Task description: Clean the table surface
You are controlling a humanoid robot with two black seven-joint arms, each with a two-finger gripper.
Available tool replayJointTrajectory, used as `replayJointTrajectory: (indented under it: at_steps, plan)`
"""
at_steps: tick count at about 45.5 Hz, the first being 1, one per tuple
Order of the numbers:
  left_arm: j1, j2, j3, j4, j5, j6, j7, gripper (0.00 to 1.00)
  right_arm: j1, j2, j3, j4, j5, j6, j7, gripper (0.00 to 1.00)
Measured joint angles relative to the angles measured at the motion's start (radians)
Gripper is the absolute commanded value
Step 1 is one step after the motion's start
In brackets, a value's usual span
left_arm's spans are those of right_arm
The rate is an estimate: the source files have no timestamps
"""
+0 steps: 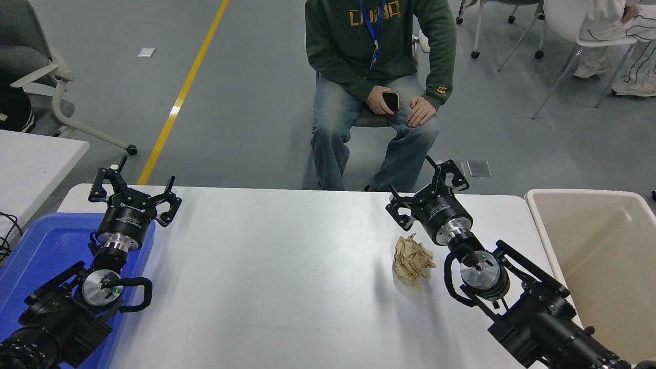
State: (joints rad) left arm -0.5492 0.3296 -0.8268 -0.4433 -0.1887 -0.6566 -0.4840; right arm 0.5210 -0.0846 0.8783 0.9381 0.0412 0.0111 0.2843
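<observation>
The table surface (pixel 287 287) is a wide white top with rounded corners. On its right half lies a crumpled ball of brown paper (pixel 411 260). My right gripper (pixel 426 190) hangs open above the far edge, just beyond and slightly right of the paper, touching nothing. Its arm runs back to the lower right corner of the picture. My left gripper (pixel 135 190) is open and empty, parked over the far left corner above the blue tray.
A blue tray (pixel 36 256) sits at the table's left end under the left arm. A beige bin (pixel 605 266) stands off the right end. A person in a green hoodie (pixel 379 66) sits at the far side holding a phone. A smaller white table (pixel 31 159) is at left.
</observation>
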Motion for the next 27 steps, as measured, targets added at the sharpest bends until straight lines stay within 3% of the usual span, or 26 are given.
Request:
replayJointTrajectory:
  at_steps: [27]
  plan:
    - [0.0, 0.0, 0.0, 0.0, 0.0, 0.0, 0.0, 1.0, 0.002, -0.026, 0.004, -0.072, -0.106, 0.016, 0.06, 0.99]
